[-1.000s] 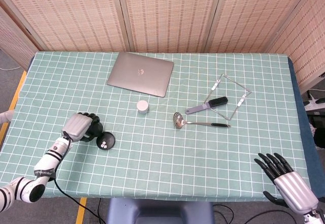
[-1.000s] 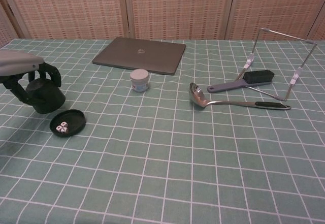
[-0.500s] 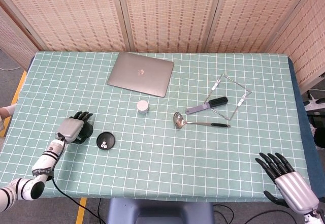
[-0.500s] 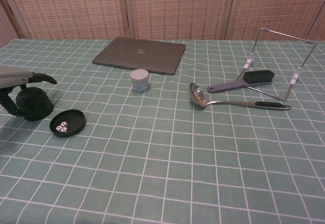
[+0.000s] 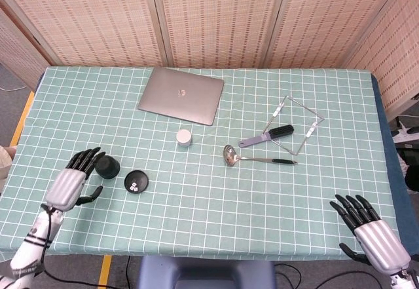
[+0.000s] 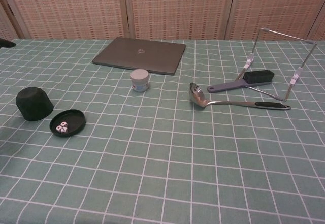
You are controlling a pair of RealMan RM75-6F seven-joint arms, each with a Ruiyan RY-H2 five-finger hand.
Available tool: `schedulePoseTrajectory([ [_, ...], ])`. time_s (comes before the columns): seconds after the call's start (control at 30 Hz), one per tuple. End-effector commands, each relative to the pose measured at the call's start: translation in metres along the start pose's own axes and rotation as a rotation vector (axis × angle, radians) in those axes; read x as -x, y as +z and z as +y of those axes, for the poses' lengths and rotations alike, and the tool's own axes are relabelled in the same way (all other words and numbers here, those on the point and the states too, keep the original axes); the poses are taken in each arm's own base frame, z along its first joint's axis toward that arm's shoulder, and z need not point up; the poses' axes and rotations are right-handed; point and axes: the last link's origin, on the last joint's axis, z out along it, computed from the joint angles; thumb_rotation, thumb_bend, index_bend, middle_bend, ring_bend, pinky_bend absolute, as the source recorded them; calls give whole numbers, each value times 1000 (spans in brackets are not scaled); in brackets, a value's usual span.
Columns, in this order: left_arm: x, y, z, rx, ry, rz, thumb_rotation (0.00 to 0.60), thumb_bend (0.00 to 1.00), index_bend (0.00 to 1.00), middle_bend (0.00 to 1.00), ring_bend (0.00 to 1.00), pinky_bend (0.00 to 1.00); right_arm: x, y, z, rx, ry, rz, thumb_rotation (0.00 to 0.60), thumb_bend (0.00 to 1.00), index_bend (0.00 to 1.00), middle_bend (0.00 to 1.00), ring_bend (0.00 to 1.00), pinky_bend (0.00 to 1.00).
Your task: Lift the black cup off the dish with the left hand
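The black cup point(image 5: 108, 167) point(image 6: 33, 103) stands upside down on the tablecloth, just left of the black dish point(image 5: 136, 181) point(image 6: 68, 122), which holds small white dice. My left hand point(image 5: 71, 184) is open with fingers spread, just left of the cup and apart from it; the chest view shows only a dark fingertip point(image 6: 6, 43) at its left edge. My right hand point(image 5: 370, 231) is open at the table's near right corner, holding nothing, and is outside the chest view.
A closed grey laptop point(image 5: 181, 95) lies at the back. A small white jar point(image 5: 184, 136) stands mid-table. A steel ladle point(image 5: 255, 158), a black brush point(image 5: 268, 135) and a wire frame point(image 5: 298, 124) lie to the right.
My left hand let go of the cup, opened, and drew back to the left and toward the near edge. The cup now stands alone beside the dish.
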Motion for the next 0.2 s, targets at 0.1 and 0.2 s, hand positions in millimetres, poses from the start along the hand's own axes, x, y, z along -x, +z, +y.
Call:
schedulePoseTrajectory([
  [0.1, 4, -68, -7, 35, -107, -1, 600, 385, 0, 0, 0, 47, 0, 1, 1, 23, -4, 18, 600, 175, 0, 0, 0, 0],
  [0.2, 4, -70, -10, 26, -98, -18, 600, 384, 0, 0, 0, 47, 1, 0, 0, 26, -9, 21, 600, 175, 0, 0, 0, 0],
])
